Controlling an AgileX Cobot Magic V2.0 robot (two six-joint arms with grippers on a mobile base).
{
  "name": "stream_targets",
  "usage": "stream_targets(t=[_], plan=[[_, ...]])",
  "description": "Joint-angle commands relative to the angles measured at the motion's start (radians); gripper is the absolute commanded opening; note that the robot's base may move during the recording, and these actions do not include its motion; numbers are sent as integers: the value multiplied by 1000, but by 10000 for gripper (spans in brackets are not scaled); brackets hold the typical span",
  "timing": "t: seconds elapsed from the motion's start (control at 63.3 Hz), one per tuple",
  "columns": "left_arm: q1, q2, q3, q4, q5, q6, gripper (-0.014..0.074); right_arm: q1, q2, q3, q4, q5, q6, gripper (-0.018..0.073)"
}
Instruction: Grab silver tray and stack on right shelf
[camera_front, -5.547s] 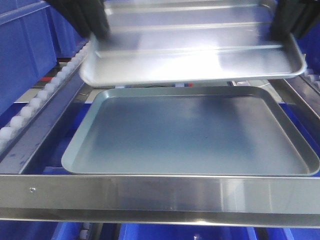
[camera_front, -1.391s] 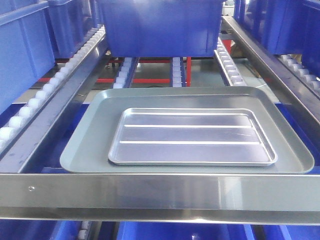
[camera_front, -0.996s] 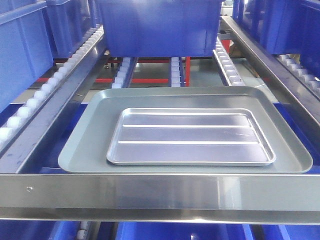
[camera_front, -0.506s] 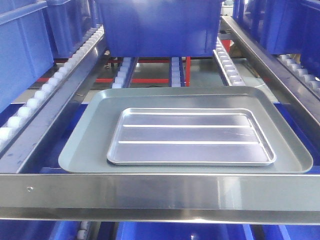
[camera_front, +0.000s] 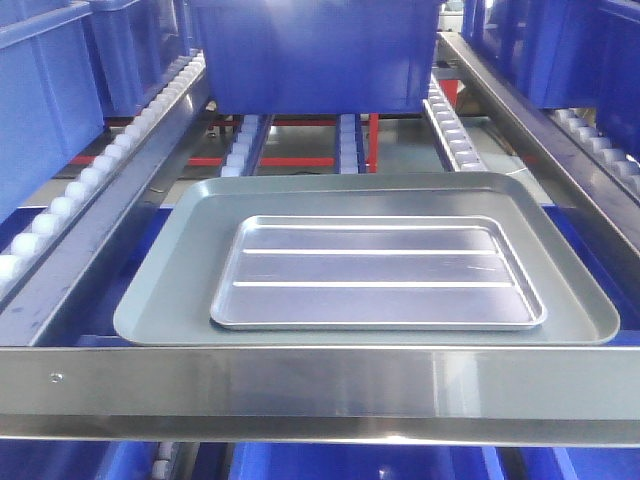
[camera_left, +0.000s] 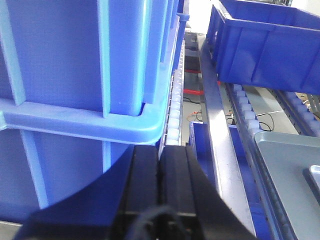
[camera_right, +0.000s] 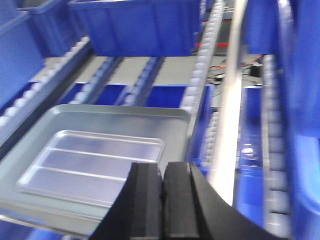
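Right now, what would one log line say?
silver tray: inside grey tray | right shelf: holds both | left gripper: shut | right gripper: shut

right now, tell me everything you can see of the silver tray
The silver tray is a shiny, shallow steel rectangle with rounded corners, a rolled rim and two long raised ridges across its floor. It lies flat, nested inside the larger matte grey tray on the roller shelf, just behind the front bar. No gripper touches it.
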Motion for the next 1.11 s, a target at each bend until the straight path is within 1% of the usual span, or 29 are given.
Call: stream_targets(t=[0.0,0.095,0.19,0.269,0.379,0.521,0.553,1.09], plan=[[-1,-16,19,-9,-94,-1,-101,-74,10,-20,13,-88,-72,57],[-1,-16,19,-9,-94,-1,-101,-184,0,20,97,-133,-186,57],[-1,-16,19,-9,-94,-1,-101,-273,-40,102,195,-231,-279,57],[-1,-16,19,-9,-94,-1,-101,-329,-85,194,233,-346,-287,57],[-1,-16,19,-9,-94,-1,-101,-382,-138,321,244,-480,-287,57],[-1,-14,19,-9,-94,-1,-101,-408,-136,434,244,-622,-287,57],[-1,-14,19,-9,-94,-1,-101,-411,-136,430,245,-595,-287,57],[-1,-14,19,-9,-94,-1,-101,-413,-136,430,245,-595,-287,57]])
